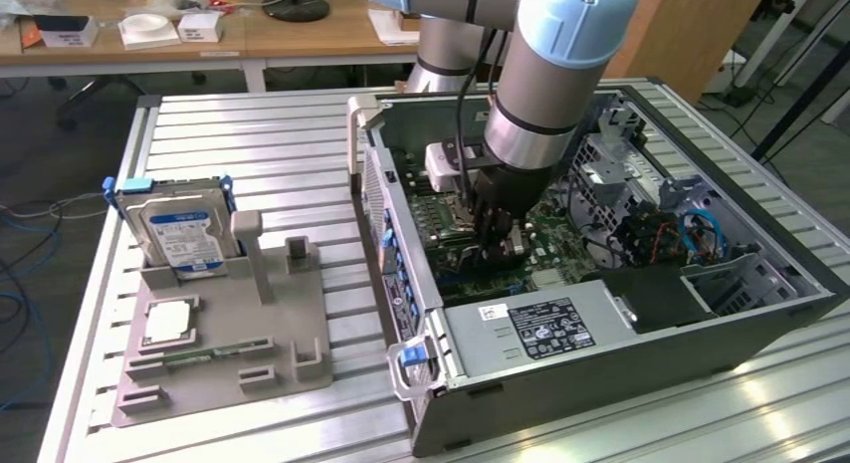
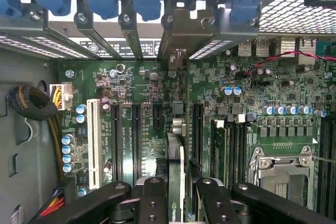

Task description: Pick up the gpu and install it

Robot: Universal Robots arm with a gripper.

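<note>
The gpu (image 2: pixel 176 156) shows edge-on in the wrist view, a thin green card with a black shroud. It stands upright over the motherboard's (image 2: pixel 142 82) long black expansion slots. Its silver end bracket (image 2: pixel 181 35) reaches the slotted rear wall of the case. My gripper (image 2: pixel 177 184) is shut on the card, with one black finger (image 2: pixel 152 190) on either side. In the exterior view the gripper (image 1: pixel 499 229) hangs deep inside the open computer case (image 1: pixel 638 373), low over the board. There the card is mostly hidden behind the fingers.
A grey parts holder (image 1: pixel 226 358) on the slatted table carries a blue-labelled hard drive (image 1: pixel 186 239) and a small silver CPU chip (image 1: pixel 170 324). Inside the case lie the power supply (image 1: pixel 538 329), cable bundles (image 1: pixel 691 234), a white slot (image 2: pixel 94 142) and the CPU socket (image 2: pixel 283 174).
</note>
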